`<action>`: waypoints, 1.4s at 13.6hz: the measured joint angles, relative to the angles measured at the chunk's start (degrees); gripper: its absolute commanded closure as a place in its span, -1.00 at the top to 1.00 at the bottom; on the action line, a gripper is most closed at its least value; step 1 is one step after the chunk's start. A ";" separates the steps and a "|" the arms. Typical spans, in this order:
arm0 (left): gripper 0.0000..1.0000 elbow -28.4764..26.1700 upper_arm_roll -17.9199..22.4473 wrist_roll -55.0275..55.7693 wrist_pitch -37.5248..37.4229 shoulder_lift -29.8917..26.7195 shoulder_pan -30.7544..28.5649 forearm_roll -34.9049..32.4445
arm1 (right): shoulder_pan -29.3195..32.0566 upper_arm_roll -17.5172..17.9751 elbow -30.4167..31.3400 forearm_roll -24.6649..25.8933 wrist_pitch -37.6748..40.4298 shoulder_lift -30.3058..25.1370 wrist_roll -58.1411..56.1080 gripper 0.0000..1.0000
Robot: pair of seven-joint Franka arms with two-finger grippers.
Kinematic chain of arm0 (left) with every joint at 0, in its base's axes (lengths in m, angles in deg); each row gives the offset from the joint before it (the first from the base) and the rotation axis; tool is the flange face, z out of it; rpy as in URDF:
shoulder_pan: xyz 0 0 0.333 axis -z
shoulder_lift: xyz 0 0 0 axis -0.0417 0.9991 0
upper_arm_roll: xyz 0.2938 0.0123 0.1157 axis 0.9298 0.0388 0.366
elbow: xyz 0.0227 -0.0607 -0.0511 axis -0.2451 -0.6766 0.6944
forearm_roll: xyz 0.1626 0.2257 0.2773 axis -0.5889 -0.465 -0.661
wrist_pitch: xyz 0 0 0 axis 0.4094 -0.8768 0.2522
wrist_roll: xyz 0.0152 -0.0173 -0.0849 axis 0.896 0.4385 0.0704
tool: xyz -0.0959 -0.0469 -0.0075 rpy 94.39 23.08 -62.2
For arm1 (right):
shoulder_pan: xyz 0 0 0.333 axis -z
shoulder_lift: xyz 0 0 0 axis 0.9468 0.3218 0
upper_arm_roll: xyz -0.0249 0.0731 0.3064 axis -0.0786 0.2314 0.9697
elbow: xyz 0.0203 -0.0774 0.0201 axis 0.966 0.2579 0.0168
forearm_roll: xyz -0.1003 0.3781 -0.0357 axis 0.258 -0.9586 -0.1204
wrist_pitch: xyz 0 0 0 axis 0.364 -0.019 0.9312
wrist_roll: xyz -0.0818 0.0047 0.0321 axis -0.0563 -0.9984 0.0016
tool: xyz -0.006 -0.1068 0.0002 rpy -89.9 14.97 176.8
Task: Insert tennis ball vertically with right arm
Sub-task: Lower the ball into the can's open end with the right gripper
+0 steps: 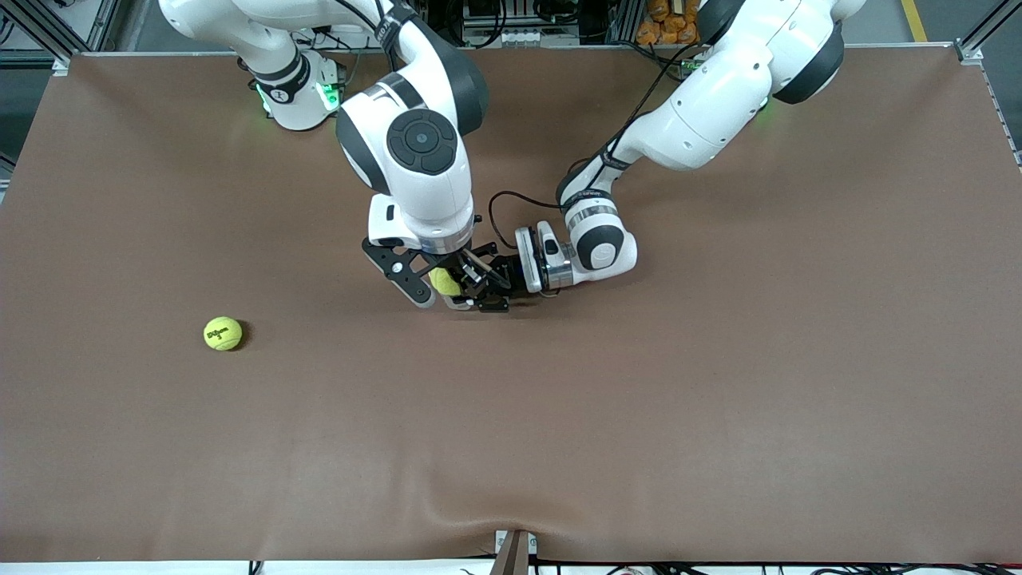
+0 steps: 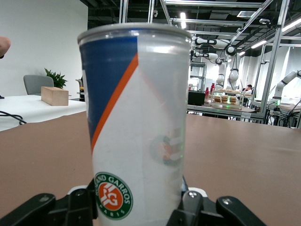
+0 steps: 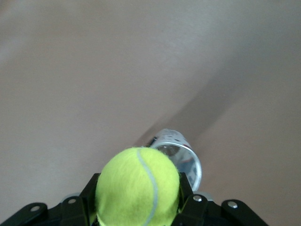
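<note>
My right gripper (image 1: 444,286) points down at mid-table and is shut on a yellow-green tennis ball (image 1: 443,280), which shows at the bottom middle of the right wrist view (image 3: 137,188). Just above and to the right of the ball in that view shows the open metal rim of a clear tennis ball can (image 3: 181,153). My left gripper (image 1: 479,291) reaches in low from the left arm's end and is shut on that can, which stands upright with a blue and orange label and a Roland Garros badge (image 2: 136,122). In the front view the can is mostly hidden under the two grippers.
A second tennis ball (image 1: 223,333) lies on the brown table cover (image 1: 639,415) toward the right arm's end, nearer the front camera than the grippers.
</note>
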 measured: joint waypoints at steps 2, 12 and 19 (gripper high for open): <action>0.20 0.01 -0.01 0.00 0.13 -0.02 0.02 0.00 | -0.46 0.02 0.02 -0.01 2.58 0.06 0.00 -0.99; 0.22 0.03 -0.04 -0.12 1.65 -0.32 1.09 0.01 | -0.57 0.00 0.54 -0.01 3.91 2.17 0.12 -0.74; 0.23 0.02 -0.04 -0.14 2.69 -0.65 1.38 0.01 | -0.70 0.00 0.50 -0.01 7.15 2.23 0.12 -0.74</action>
